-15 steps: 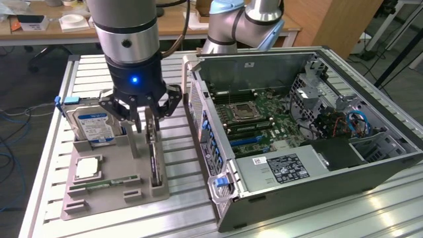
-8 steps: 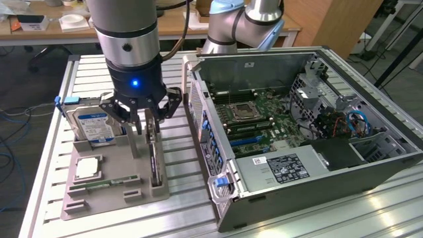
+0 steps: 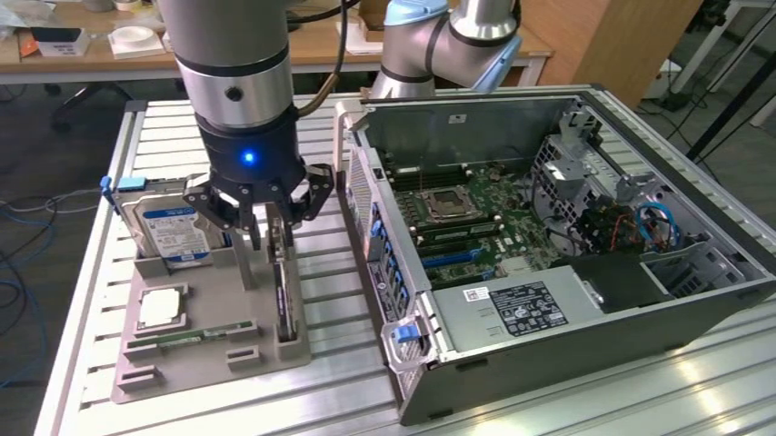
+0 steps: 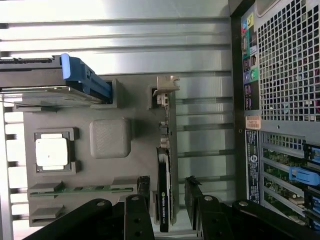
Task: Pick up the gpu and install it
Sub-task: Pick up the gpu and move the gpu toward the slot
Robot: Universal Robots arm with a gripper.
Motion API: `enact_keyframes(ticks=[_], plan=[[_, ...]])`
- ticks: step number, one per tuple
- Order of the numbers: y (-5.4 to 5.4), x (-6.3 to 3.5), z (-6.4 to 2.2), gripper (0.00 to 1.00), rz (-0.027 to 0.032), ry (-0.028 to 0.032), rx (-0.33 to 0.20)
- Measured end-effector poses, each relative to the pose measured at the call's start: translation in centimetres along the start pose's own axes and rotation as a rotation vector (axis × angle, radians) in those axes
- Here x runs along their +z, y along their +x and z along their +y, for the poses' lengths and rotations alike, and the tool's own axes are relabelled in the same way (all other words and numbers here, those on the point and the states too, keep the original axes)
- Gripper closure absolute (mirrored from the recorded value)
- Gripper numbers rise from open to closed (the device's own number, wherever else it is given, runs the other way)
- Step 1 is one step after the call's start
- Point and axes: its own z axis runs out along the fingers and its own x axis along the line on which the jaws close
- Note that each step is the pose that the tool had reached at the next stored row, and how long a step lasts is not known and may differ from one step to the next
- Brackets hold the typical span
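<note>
The gripper [image 3: 263,259] hangs low over a gray holder tray [image 3: 200,368] on the bench [image 3: 345,377], at the exterior view's left of an open computer case [image 3: 485,118]. Its jaws are partly open. The fingers [image 3: 250,259] reach down on either side of the gpu [image 3: 286,309].

The gpu is a thin dark card standing on its long edge in a slot along the side of the tray nearest the case. In the wrist view the gpu [image 4: 165,175] runs straight between the two dark fingers [image 4: 143,189] of the gripper [image 4: 167,182]. A gap shows on each side of the card, so the fingers flank it without pinching it. Whether either tip brushes the card lower down I cannot tell. The card's small metal bracket [image 4: 167,85] sits at the end farthest from the fingers, and the gripper holds nothing.

Other parts share the tray [image 4: 135,100]:
- A hard drive [image 3: 170,234] with a blue-and-white label stands upright at the far corner, and its top edge [image 4: 35,75] is seen from above in the wrist view.
- A square processor chip [image 3: 162,309] lies flat in its pocket [image 4: 51,152].
- A narrow green memory stick [image 3: 194,335] stands on its long edge beside it [image 4: 80,189].

The case lies on its side with its green board facing up. Its perforated rear panel [image 4: 285,60] is close beside the tray in the wrist view, across a strip of bare bench [image 4: 150,35].
</note>
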Motion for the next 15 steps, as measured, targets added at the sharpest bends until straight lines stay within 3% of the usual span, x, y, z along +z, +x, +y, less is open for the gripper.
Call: enact_keyframes(ticks=[15], plan=[[0.02, 0.86, -0.04, 0.58, -0.0002, -0.0002, 0.0]])
